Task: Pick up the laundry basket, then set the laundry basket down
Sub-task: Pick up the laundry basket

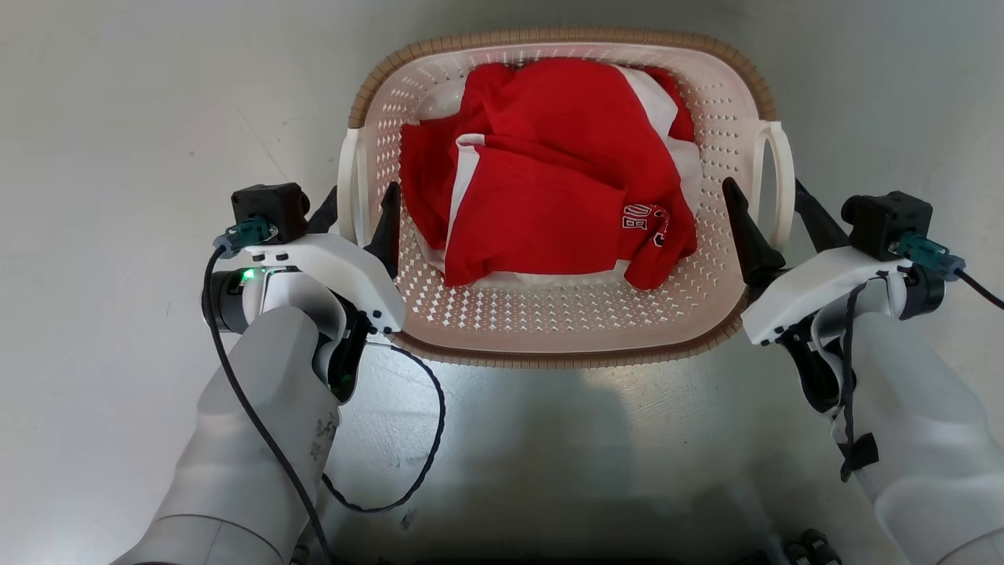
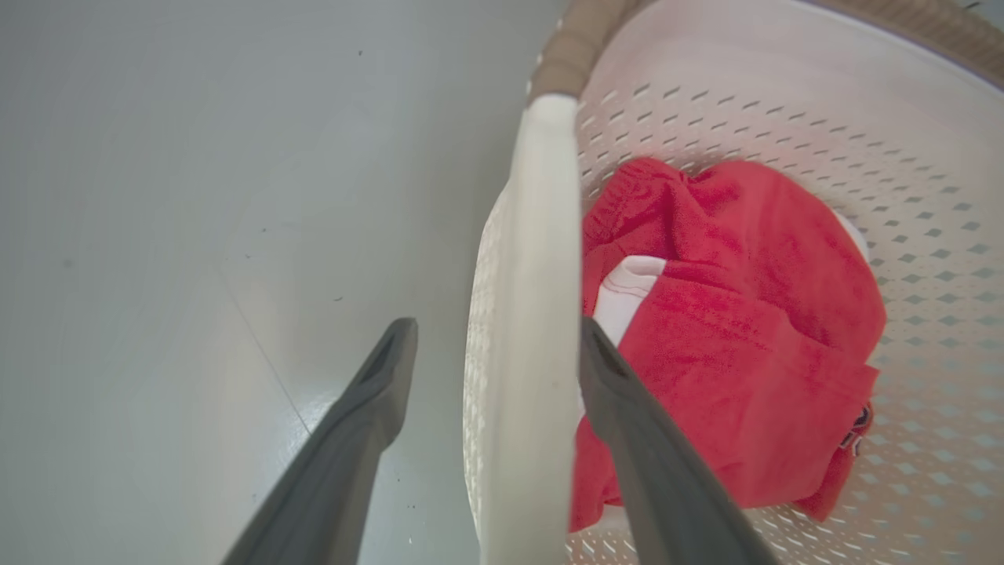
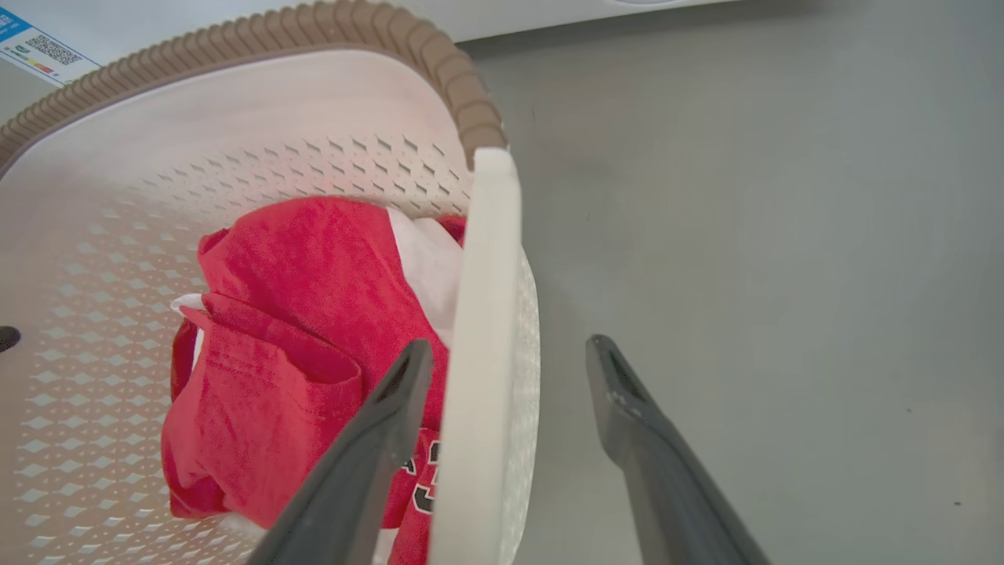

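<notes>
Floor (image 1: 110, 118): pale grey, glossy, with a faint seam line and a few dark specks. Laundry basket (image 1: 565, 314) stands upright directly on it.

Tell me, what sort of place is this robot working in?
Probably a laundry area, though it could be a test room. A laundry basket holds red clothes, it stands on a grey floor, and behind it is a white panel with a sticker, perhaps a washing machine.

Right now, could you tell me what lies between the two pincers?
The laundry basket, holding red-and-white clothing, spans that stretch in the head view.
</notes>
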Tool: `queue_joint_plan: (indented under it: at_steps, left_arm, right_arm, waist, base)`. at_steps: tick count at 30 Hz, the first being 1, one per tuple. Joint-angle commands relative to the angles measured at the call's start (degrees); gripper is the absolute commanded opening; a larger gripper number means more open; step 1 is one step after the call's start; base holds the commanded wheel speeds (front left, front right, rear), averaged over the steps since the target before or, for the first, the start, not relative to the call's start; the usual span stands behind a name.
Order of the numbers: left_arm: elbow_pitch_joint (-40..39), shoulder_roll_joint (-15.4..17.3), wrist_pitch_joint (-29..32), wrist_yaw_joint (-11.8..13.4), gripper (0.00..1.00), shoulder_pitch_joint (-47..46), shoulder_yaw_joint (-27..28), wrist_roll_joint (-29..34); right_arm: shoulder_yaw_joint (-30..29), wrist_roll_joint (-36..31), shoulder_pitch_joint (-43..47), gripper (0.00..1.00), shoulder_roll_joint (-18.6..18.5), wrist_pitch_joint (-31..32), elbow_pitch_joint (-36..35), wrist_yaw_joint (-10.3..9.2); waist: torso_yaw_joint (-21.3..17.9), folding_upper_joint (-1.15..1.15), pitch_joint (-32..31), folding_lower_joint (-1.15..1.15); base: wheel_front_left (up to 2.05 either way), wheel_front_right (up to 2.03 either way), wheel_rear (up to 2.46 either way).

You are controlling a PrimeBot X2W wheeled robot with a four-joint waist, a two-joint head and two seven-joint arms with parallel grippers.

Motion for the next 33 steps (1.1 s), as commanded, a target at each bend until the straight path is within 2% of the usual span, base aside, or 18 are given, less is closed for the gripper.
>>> queue_joint_plan:
  at_steps: [1, 5, 6, 7, 8, 9, 10, 11, 12, 13, 23, 33]
  left_arm:
    - [0.1, 1.2, -0.3, -0.1, 1.00, 0.7, 0.6, -1.0]
    - [1.1, 1.2, -0.3, -0.2, 1.00, 0.0, -0.8, -2.2]
    - [1.1, 1.2, -0.3, -0.2, 1.00, -0.1, -1.0, -2.4]
    - [1.1, 1.2, -0.3, -0.2, 1.00, -0.1, -1.3, -2.5]
    - [1.0, 1.2, -0.3, -0.2, 1.00, -0.1, -1.5, -2.7]
    - [1.0, 1.2, -0.3, -0.1, 1.00, -0.2, -1.6, -2.9]
    - [1.0, 1.2, -0.3, -0.1, 0.91, -0.2, -1.7, -3.0]
    - [1.0, 1.2, -0.3, -0.1, 0.55, -0.2, -1.9, -3.2]
    - [1.0, 1.2, -0.3, -0.1, 0.33, -0.2, -2.0, -3.3]
    - [0.9, 1.2, -0.3, -0.2, 0.00, -0.3, -2.1, -3.3]
    - [1.9, 1.2, -0.3, -0.4, 0.00, 0.4, -2.1, -2.9]
    - [7.8, 1.2, -0.3, -1.8, 0.00, 3.1, -3.5, -3.8]
  right_arm:
    - [1.3, 0.4, 1.7, 1.00, 0.2, -0.4, -0.1, 0.01]
    - [2.3, 1.2, 0.9, 1.00, 0.2, -0.4, 0.4, 0.01]
    - [2.5, 1.4, 0.7, 0.93, 0.1, -0.4, 0.5, 0.01]
    - [2.7, 1.5, 0.6, 0.72, 0.2, -0.4, 0.6, 0.01]
    - [3.0, 1.8, 0.5, 0.42, 0.2, -0.4, 0.8, 0.01]
    - [3.3, 2.0, 0.3, 0.20, 0.2, -0.4, 0.9, 0.01]
    - [3.6, 2.1, 0.2, 0.00, 0.2, -0.4, 1.0, 0.01]
    - [3.9, 2.3, 0.1, 0.00, 0.2, -0.4, 1.1, 0.01]
    - [4.1, 2.4, -0.1, 0.00, 0.2, -0.4, 1.1, 0.01]
    - [4.4, 2.6, -0.2, 0.00, 0.2, -0.4, 1.0, 0.01]
    - [4.9, 3.9, 0.0, 0.00, 0.2, -0.4, 1.9, 0.01]
    - [5.5, 6.0, 2.0, 0.00, 2.5, -0.4, 7.2, 0.01]
  waist:
    - [-0.1, 0.00, 0.5, 0.00]
    - [0.1, 0.00, 1.1, 0.00]
    - [0.1, 0.00, 1.2, 0.00]
    - [0.2, 0.00, 1.3, 0.00]
    - [0.2, 0.00, 1.4, 0.00]
    - [0.3, 0.00, 1.4, 0.00]
    - [0.3, 0.00, 1.4, 0.00]
    - [0.3, 0.00, 1.4, 0.00]
    - [0.3, 0.00, 1.4, 0.00]
    - [0.3, 0.00, 1.3, 0.00]
    - [-0.5, 0.00, -3.0, 0.00]
    - [-2.9, 0.00, -14.5, 0.00]
  base:
    - [0.00, 0.00, 0.00]
    - [0.00, 0.00, 0.00]
    - [0.00, 0.00, 0.00]
    - [0.00, 0.00, 0.00]
    - [0.00, 0.00, 0.00]
    - [0.00, 0.00, 0.00]
    - [0.00, 0.00, 0.00]
    - [0.00, 0.00, 0.00]
    - [0.00, 0.00, 0.00]
    - [0.00, 0.00, 0.00]
    - [0.00, 0.00, 0.00]
    - [0.00, 0.00, 0.00]
